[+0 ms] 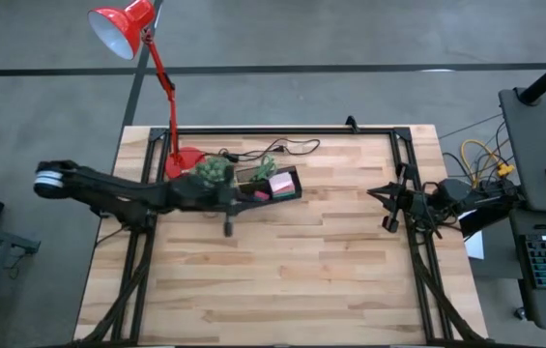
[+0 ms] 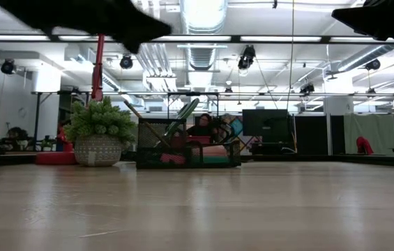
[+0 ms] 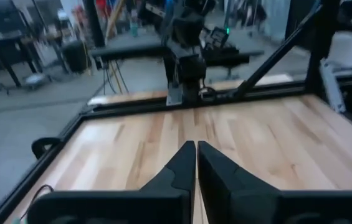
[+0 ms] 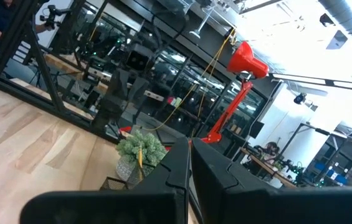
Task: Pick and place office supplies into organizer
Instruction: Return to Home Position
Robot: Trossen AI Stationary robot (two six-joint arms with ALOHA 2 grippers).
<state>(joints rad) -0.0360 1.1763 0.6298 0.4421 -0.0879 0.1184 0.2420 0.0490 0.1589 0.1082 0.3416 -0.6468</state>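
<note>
The black organizer (image 1: 274, 184) stands on the table toward the far side, with a pink sticky-note pad (image 1: 280, 183) and green items in it. In the low view the organizer (image 2: 188, 150) has green scissors (image 2: 183, 115) sticking up out of it. My left gripper (image 1: 245, 199) hangs shut and empty above the table, level, close by the organizer's near left corner. In its own view the left gripper (image 3: 195, 145) points across bare wood toward the right arm. My right gripper (image 1: 385, 193) waits shut and empty at the table's right edge and shows again as the right gripper (image 4: 189, 148) in its wrist view.
A spiky green plant in a pot (image 1: 213, 172) and the red lamp's base (image 1: 184, 162) stand just left of the organizer. A black cable (image 1: 287, 148) lies behind the organizer. A black frame (image 1: 282, 130) runs along the table's far edge. Bare wood (image 1: 301, 271) fills the near half.
</note>
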